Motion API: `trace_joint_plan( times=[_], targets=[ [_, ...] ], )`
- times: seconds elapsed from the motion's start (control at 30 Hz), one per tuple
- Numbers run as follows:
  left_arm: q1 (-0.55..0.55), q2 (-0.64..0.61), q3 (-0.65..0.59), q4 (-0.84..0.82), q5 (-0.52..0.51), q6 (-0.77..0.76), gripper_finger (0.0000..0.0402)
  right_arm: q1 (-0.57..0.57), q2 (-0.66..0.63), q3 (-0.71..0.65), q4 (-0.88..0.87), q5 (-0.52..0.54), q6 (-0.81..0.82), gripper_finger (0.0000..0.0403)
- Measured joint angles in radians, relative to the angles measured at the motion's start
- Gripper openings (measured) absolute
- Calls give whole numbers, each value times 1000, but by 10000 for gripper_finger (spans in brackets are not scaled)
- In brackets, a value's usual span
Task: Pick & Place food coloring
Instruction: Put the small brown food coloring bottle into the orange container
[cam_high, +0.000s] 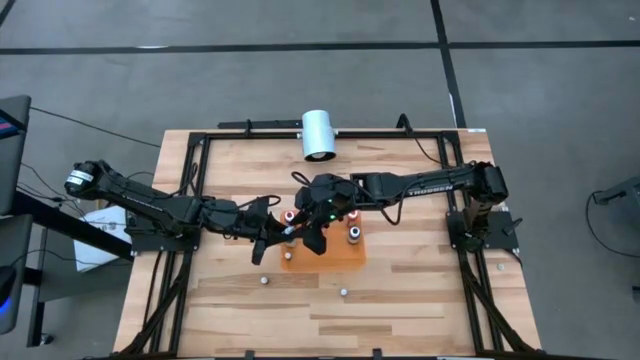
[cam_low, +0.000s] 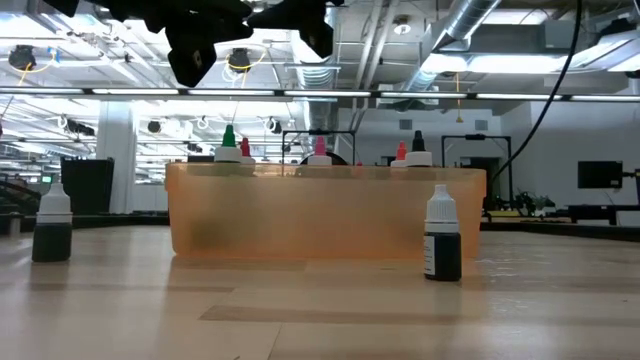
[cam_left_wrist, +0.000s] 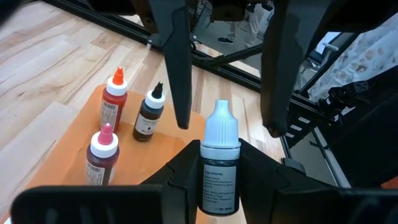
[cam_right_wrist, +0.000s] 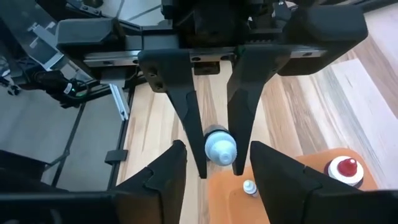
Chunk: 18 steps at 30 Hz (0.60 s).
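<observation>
From above: both arms meet over the left end of the orange tray (cam_high: 335, 262); the left gripper (cam_high: 284, 233) and right gripper (cam_high: 316, 238) sit almost nose to nose, with the held bottle lost between them. Two loose bottles stand on the table (cam_high: 420, 300) in front of the tray. Table-level: dark gripper parts hang above the tray's left end; a dark bottle (cam_low: 442, 238) stands in front of the tray's right end, another (cam_low: 51, 226) well off left, several tops poke over the rim. Left wrist: the left fingers are clenched on a white-capped food coloring bottle (cam_left_wrist: 219, 163), long axis upright, the right arm's fingers (cam_left_wrist: 180, 68) hanging spread on either side of the cap from above. Right wrist: same cap (cam_right_wrist: 219, 146) sits dead centre between the right fingers, which aren't touching it yet. Looks like a handover; the right jaws only need to close.
</observation>
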Motion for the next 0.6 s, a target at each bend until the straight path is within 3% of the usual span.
trace_joint_plan(
  times=[0.6],
  targets=[
    [0, 0, 0, 3, 0, 0, 78, 0, 0, 0, 0, -2, 0, 118]
  ],
)
